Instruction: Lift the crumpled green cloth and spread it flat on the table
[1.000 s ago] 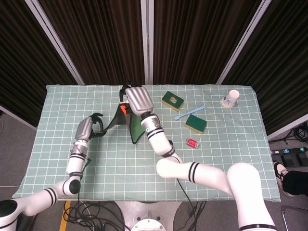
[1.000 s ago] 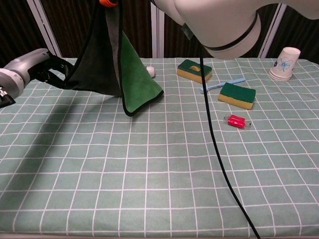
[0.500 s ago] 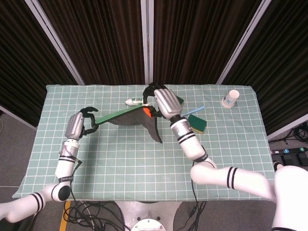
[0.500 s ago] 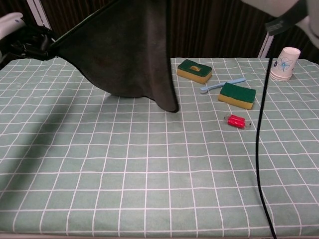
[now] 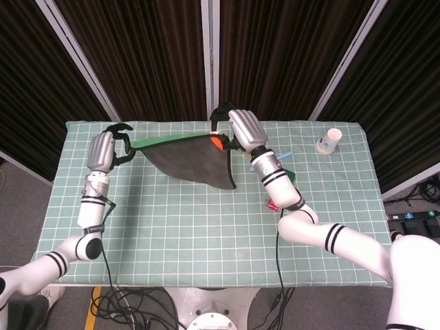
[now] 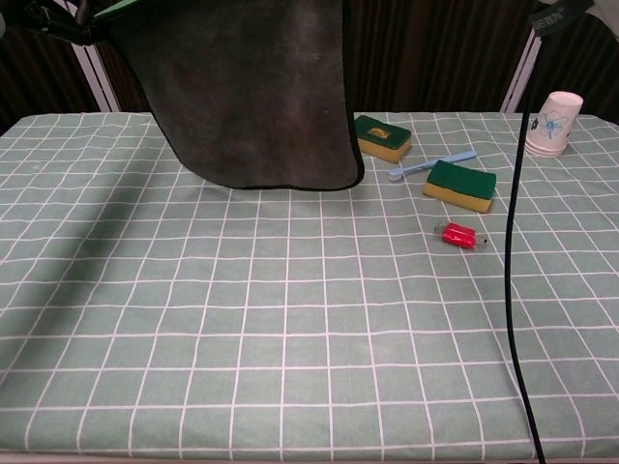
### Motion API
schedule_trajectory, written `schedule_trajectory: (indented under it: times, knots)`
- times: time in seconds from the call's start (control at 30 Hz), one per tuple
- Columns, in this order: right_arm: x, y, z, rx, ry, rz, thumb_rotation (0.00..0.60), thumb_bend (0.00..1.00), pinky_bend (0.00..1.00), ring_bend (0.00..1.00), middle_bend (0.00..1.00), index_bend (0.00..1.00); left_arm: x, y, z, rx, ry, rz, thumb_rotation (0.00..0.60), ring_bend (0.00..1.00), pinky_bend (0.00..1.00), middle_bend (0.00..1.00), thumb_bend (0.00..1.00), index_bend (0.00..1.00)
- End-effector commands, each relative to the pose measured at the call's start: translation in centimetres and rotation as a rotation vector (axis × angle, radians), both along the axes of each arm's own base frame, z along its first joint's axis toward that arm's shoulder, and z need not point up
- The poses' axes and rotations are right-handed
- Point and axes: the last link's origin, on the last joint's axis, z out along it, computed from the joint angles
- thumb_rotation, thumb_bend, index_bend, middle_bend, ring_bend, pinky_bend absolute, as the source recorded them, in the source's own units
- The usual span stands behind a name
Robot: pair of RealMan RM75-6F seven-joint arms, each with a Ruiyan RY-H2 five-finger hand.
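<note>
Since a second ago both hands have risen and parted. Head view: left hand (image 5: 104,148) and right hand (image 5: 240,130) pinch the green cloth (image 5: 189,159), taut between their fingers. Chest view: it hangs clear above the table (image 6: 290,329); a weak pinch could drop a corner.

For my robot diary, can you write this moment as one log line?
cloth: held up, spread, off table | left hand: grips one corner | right hand: grips other corner | step: lay flat
</note>
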Motion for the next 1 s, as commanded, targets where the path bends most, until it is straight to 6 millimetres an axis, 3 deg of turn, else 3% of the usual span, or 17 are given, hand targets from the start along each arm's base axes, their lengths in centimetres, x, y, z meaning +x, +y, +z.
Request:
schedule_trajectory:
  times: [0.03, 0.2, 0.4, 0.83, 1.0]
  knots:
    - [0.9, -1.4, -1.1, 0.021, -0.046, 0.017, 0.600, 0.49, 0.19, 0.17, 0.35, 0.77, 0.6, 1.7, -0.1, 0.025, 0.014, 0.006, 0.600, 0.30, 0.35, 0.44, 0.47, 0.83]
    - [-0.1, -1.8, -2.5, 0.058, -0.061, 0.035, 0.600, 0.49, 0.19, 0.17, 0.35, 0.77, 0.0, 1.4, -0.7, 0.030, 0.049, -0.011, 0.600, 0.30, 0.35, 0.44, 0.46, 0.83]
    - [-2.4, -0.7, -5.5, 0.126, -0.002, 0.079, 0.600, 0.48, 0.18, 0.17, 0.36, 0.78, -1.7, -1.4, -3.2, -0.039, 0.124, -0.057, 0.600, 0.30, 0.35, 0.44, 0.46, 0.82]
    - [-6.2, 5.2, -9.2, 0.245, 0.109, 0.243, 0.600, 0.48, 0.16, 0.16, 0.36, 0.78, -3.3, -8.4, -6.8, -0.241, 0.292, -0.208, 0.600, 0.30, 0.35, 0.43, 0.45, 0.80]
    - [-7.2, 7.4, -10.1, 0.271, 0.158, 0.288, 0.600, 0.48, 0.16, 0.16, 0.36, 0.78, -3.3, -10.3, -8.0, -0.335, 0.379, -0.238, 0.600, 0.30, 0.35, 0.41, 0.40, 0.73]
